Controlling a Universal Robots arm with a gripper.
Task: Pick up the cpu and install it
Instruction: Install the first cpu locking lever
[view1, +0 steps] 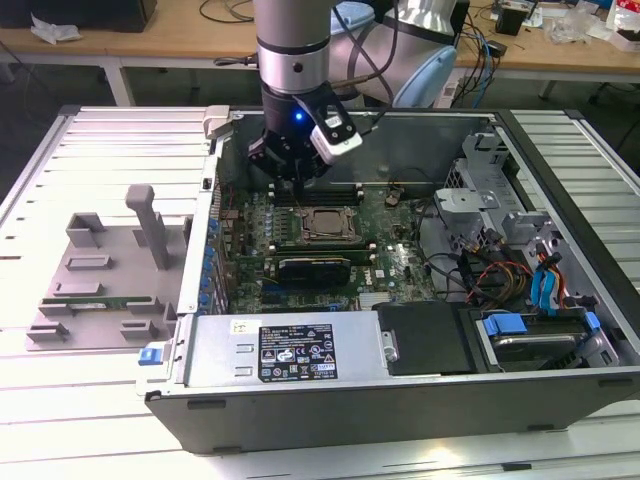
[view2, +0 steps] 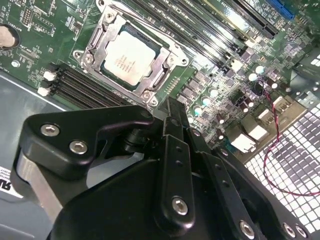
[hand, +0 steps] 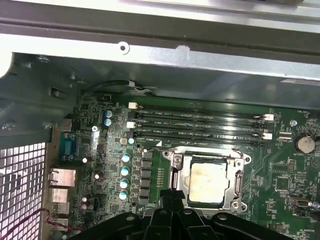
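The cpu (view1: 322, 224) lies flat in the motherboard socket inside the open computer case, its silver top up. In both wrist views the cpu (view2: 131, 55) (hand: 206, 182) sits within the metal socket frame (view2: 169, 62). My gripper (view1: 297, 180) hangs just above the board, beside the socket on the side of the black memory slots (hand: 197, 125). Its black fingers (view2: 172, 112) are pressed together with nothing between them. The fingertips (hand: 171, 195) stand a little apart from the cpu's edge and do not touch it.
The case wall (view1: 212, 200) rises at the exterior view's left of the board. A grey holder (view1: 100, 275) with a green memory stick lies outside it. Drive cages and cables (view1: 500, 260) are at the exterior view's right, and a power supply (view1: 290, 350) is at the front.
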